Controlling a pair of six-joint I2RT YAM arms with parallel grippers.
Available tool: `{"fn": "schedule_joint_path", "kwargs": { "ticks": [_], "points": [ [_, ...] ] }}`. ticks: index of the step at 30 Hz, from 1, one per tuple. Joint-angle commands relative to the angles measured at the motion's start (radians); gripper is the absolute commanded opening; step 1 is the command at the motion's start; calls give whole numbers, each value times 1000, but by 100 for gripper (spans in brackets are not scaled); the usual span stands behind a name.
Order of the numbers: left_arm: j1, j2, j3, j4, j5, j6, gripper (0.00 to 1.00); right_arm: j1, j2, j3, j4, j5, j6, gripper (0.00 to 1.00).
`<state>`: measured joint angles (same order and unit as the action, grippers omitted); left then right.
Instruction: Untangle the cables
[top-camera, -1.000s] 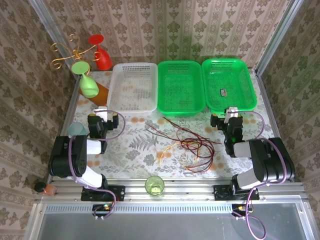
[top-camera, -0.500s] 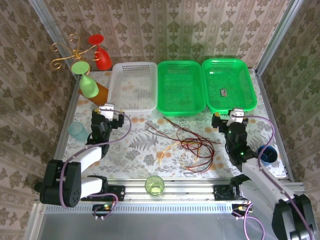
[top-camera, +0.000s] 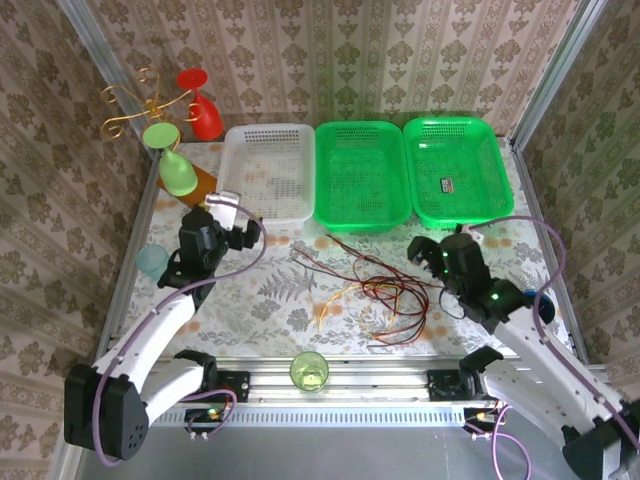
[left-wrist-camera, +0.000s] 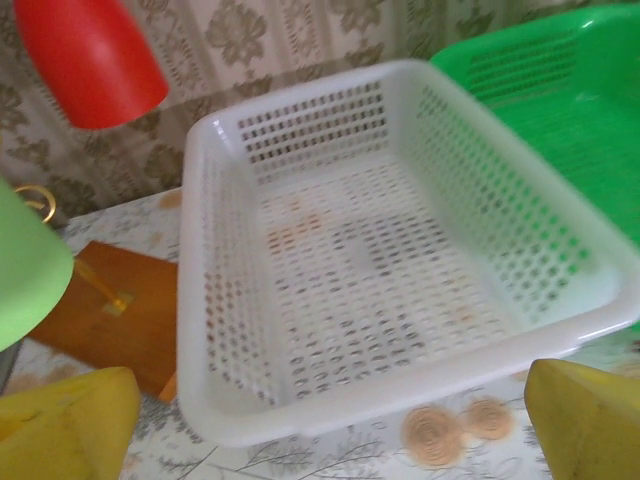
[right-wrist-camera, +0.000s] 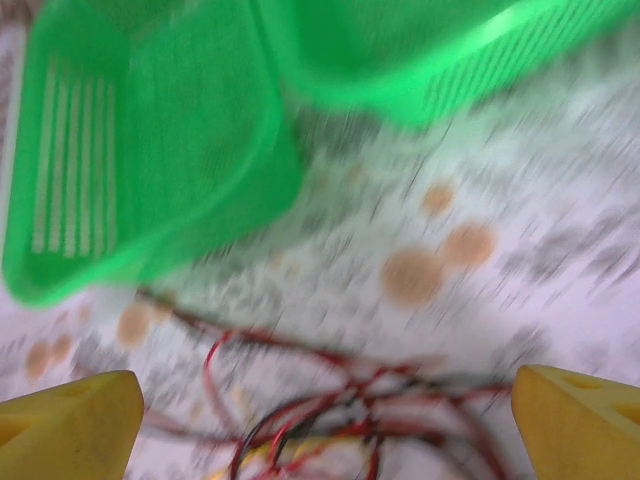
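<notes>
Both arms have unfolded and reached out over the desk since a second ago. The right end effector has swung left toward the cables, which lie as they did. At the near edge a green cup stands by the aluminium rail. Beyond it the desk wears a pale cloth printed with leaves and orange swirls. The cables sprawl at its middle in a loose red, black and yellow tangle, just left of the right end effector, whose yellow fingertips are spread wide, holding nothing. The left end effector, likewise spread and empty, faces the white basket. Two green baskets sit beside it along the far edge. Damask wallpaper closes the room on three sides.
</notes>
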<state>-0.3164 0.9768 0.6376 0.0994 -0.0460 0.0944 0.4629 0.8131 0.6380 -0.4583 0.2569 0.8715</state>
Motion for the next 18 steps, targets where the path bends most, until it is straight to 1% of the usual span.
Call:
{"fn": "schedule_joint_path", "kwargs": {
  "ticks": [1,3,5,8,13,16,18],
  "points": [
    [-21,-32,24,-215,129,-93,97,125,74,18,-10,-110,279,95],
    [-52,-42,18,-233,154,-140,96,213,140,33,47,-112,345,95],
    [-79,-44,9,-245,177,-167,96,278,207,49,101,-130,410,95],
    [-93,-35,-21,-207,219,-228,96,356,325,63,212,-156,493,95],
    [-126,-29,-55,-162,224,-241,91,412,521,111,325,-237,567,90],
    [-133,-37,-84,-135,230,-254,91,424,615,131,379,-271,584,84],
    [-133,-35,-95,-130,240,-270,90,424,652,137,407,-276,594,76]
  ]
}}
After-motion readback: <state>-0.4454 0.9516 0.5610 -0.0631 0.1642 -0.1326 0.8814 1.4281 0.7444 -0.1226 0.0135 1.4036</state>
